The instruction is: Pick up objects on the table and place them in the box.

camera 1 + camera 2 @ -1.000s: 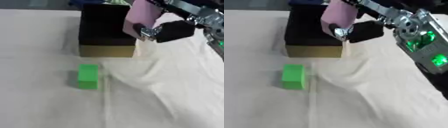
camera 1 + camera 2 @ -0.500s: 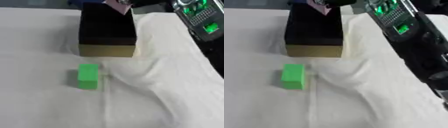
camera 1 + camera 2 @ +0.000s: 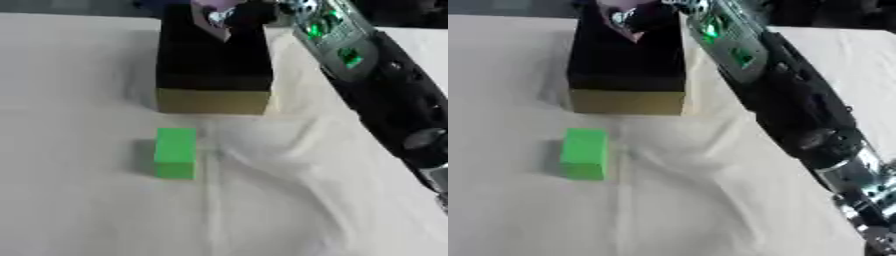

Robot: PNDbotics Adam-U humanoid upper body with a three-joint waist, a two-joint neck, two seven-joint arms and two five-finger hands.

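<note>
White cloth lies under everything as our right hand, fingers curled round a pink object, hovers above the box, green block waiting nearer us.

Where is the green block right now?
The green block lies on the white cloth left of centre in both eye views, just in front of the box and apart from it.
</note>
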